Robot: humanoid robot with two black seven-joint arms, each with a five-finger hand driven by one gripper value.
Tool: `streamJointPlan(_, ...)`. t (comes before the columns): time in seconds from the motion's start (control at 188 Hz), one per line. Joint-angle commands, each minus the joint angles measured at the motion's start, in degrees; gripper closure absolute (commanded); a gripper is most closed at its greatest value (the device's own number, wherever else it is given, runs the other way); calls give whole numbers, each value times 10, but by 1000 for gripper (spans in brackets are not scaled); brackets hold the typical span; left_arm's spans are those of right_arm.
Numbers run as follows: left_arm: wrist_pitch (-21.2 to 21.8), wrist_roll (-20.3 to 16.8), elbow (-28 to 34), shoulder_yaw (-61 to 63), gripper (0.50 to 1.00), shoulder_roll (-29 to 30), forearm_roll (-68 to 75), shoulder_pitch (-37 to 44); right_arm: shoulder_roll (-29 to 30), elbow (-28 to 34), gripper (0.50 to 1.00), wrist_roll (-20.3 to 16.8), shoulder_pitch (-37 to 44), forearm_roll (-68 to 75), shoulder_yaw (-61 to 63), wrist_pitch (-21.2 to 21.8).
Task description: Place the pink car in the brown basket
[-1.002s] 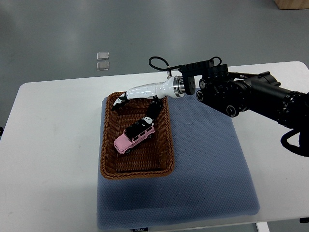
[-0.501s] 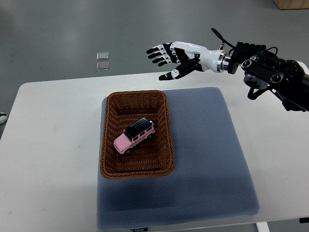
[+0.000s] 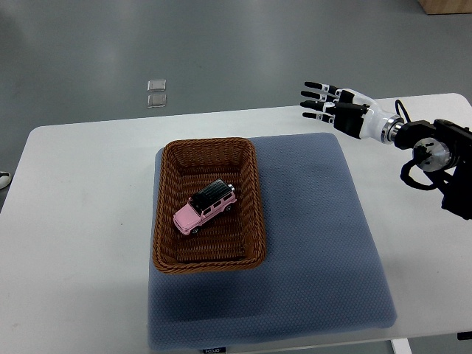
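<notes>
— Pink car point(image 3: 205, 209)? Where was it?
— Lying inside the brown basket point(image 3: 168, 251), untouched.
— And the right hand point(image 3: 335, 110)?
— Well right of the basket, fingers spread, holding nothing.

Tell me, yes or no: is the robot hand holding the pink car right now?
No. The pink car lies inside the brown basket, while the right robot hand is open and empty, well off to the basket's right.

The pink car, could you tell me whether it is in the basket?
In: the pink car rests on its wheels inside the brown basket.
</notes>
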Motion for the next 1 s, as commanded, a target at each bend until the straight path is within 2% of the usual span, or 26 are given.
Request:
streamJointPlan(0.0,0,0,0,0,500,0,0,0,0,0,599,-7,-15,9,30,-6)
streamJointPlan(0.474,0,0,0,0,500,0,0,0,-1,0,587,-11,-32,44,39,1)
streamJointPlan(0.666,0,0,0,0,500,0,0,0,-2,1,587,-38,-31,44,40,3)
streamJointPlan(0.874,0,0,0,0,500,0,0,0,0,0,585,-31,-32,38,38,-11)
streamJointPlan(0.997,0,0,0,0,500,0,0,0,-1,0,585,-32,-32,36,36,0)
